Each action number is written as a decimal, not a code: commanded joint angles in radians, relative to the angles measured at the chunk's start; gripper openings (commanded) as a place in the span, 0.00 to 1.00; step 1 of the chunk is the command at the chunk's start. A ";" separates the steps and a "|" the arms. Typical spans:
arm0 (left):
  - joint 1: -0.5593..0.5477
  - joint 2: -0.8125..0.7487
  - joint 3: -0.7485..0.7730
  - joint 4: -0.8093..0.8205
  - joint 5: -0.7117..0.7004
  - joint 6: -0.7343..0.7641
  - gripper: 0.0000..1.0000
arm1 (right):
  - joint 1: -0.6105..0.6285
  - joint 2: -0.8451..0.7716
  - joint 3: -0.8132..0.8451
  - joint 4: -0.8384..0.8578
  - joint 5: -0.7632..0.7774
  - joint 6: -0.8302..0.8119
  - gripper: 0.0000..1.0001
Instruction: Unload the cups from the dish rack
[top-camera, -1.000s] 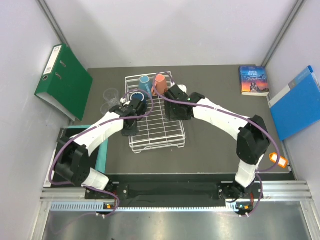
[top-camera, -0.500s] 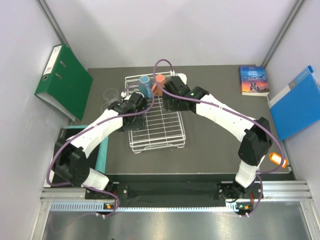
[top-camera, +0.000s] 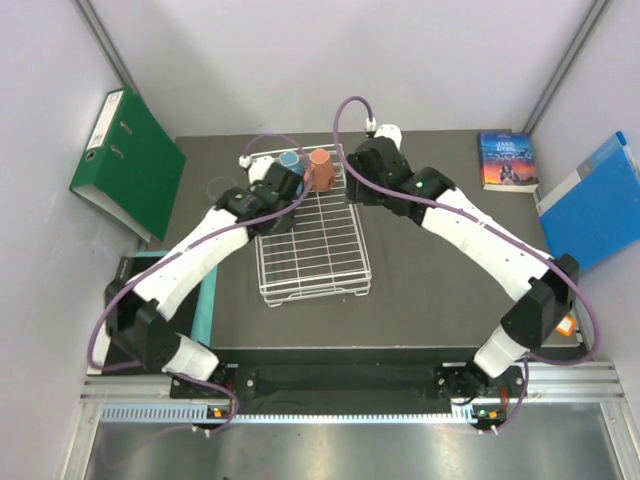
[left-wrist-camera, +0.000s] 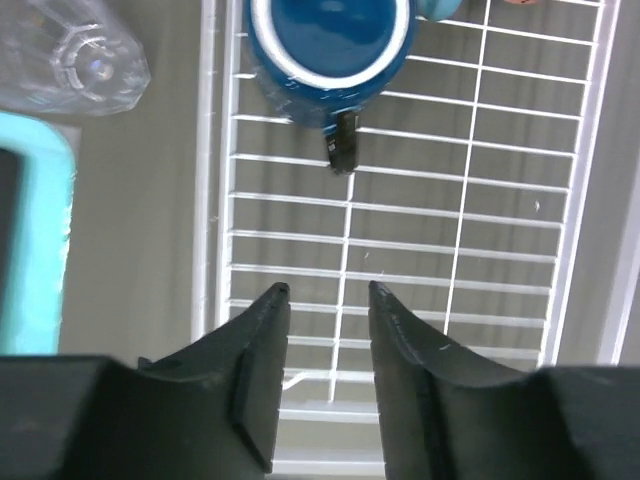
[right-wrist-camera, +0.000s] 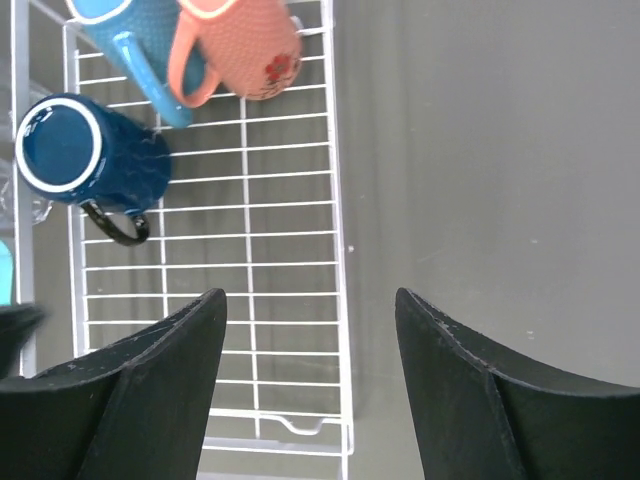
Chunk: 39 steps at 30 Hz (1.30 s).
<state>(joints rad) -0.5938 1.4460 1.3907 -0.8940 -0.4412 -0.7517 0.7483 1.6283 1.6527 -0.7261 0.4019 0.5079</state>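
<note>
Left gripper (left-wrist-camera: 326, 288): fingers a narrow gap apart, nothing between them, hanging over the dish rack (left-wrist-camera: 213, 200) grid. Dark-blue mug (left-wrist-camera: 330, 45) sits straight ahead by the rack's left rim, toward the far end. Its handle (left-wrist-camera: 343, 150) points back at the gap. A ringed round end faces the camera; mouth or base, cannot tell. Left arm is stretched long, wrist over the rack, clearly the nearer arm for this mug. Right gripper (right-wrist-camera: 308, 297): fingers wide apart, empty, above the rack's right rim. Orange mug (right-wrist-camera: 245, 45) and light-blue mug (right-wrist-camera: 125, 45) lie tilted ahead and to its left along the far edge. Two clear glasses are outside the rack, on the table just left. Judgement: a short forward advance should bring the left fingers to the handle.
</note>
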 joint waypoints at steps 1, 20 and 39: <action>-0.063 0.141 0.028 0.087 -0.116 -0.159 0.41 | -0.020 -0.077 -0.053 0.044 0.035 -0.029 0.67; -0.101 0.267 -0.055 0.253 -0.333 -0.328 0.48 | -0.033 -0.183 -0.228 0.077 -0.011 -0.048 0.67; -0.072 0.344 -0.188 0.443 -0.444 -0.360 0.48 | -0.059 -0.225 -0.336 0.099 -0.058 -0.089 0.67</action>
<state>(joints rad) -0.6849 1.7653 1.2137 -0.5461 -0.8391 -1.1046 0.7063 1.4582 1.3308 -0.6636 0.3504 0.4416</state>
